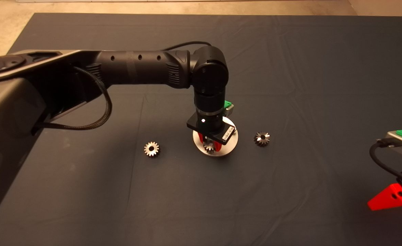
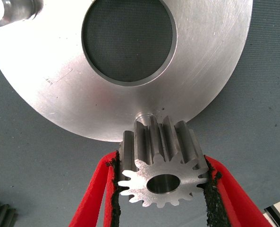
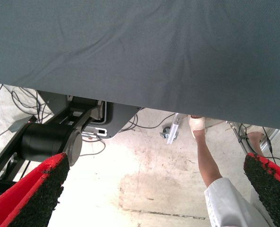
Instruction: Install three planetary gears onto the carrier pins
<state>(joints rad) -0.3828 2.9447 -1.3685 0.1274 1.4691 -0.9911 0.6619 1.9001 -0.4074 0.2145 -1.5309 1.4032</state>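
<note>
My left gripper [image 1: 210, 147] stands over the near edge of the shiny carrier disc [image 1: 231, 143], shut on a bright silver planetary gear [image 2: 163, 177]. In the left wrist view the gear sits between the two red fingers [image 2: 95, 198] at the disc's rim [image 2: 64, 94], with a carrier pin's top [image 2: 142, 116] showing just behind it. A second pin [image 2: 7, 12] stands bare at the disc's far side. The third pin is hidden. A silver gear [image 1: 151, 149] lies on the mat left of the disc. The darker gear [image 1: 262, 138] lies to the right.
My right gripper [image 1: 392, 199] is parked, open, at the lower right edge of the mat [image 1: 289, 68]. Its wrist view looks past the mat's edge at the floor, a machine base [image 3: 50, 139], cables and a person's leg [image 3: 207, 158].
</note>
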